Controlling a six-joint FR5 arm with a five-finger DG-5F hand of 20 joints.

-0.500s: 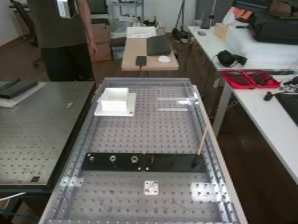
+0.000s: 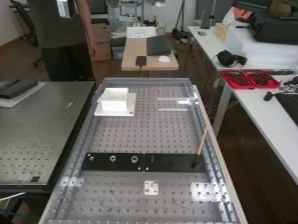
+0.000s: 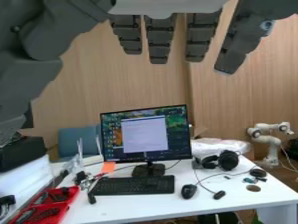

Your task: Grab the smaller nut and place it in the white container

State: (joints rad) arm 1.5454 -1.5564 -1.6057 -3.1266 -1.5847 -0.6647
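Observation:
On the black strip across the bench in the high view sit three small metal pieces that look like nuts: a left one (image 2: 91, 158), a middle one (image 2: 112, 159) and a right one (image 2: 134, 159). The left one looks a little smaller, though I cannot tell their sizes surely. The white container (image 2: 115, 101) stands upright on a pale plate at the bench's far left. My hand (image 3: 159, 37) is open in the wrist view, its fingers straight and holding nothing. Beyond it are a desk and a wooden wall, away from the nuts and container.
A thin wooden stick (image 2: 203, 141) rises from the black strip's right part. A small white plate (image 2: 151, 188) lies on the near part of the perforated bench (image 2: 133, 134). Beyond my fingers, a monitor (image 3: 145, 135) and keyboard (image 3: 133, 185) stand on a white desk (image 3: 219, 200).
A small pale rounded shape has come in at the high view's top edge, near the middle. The nuts, the container and the bench look the same.

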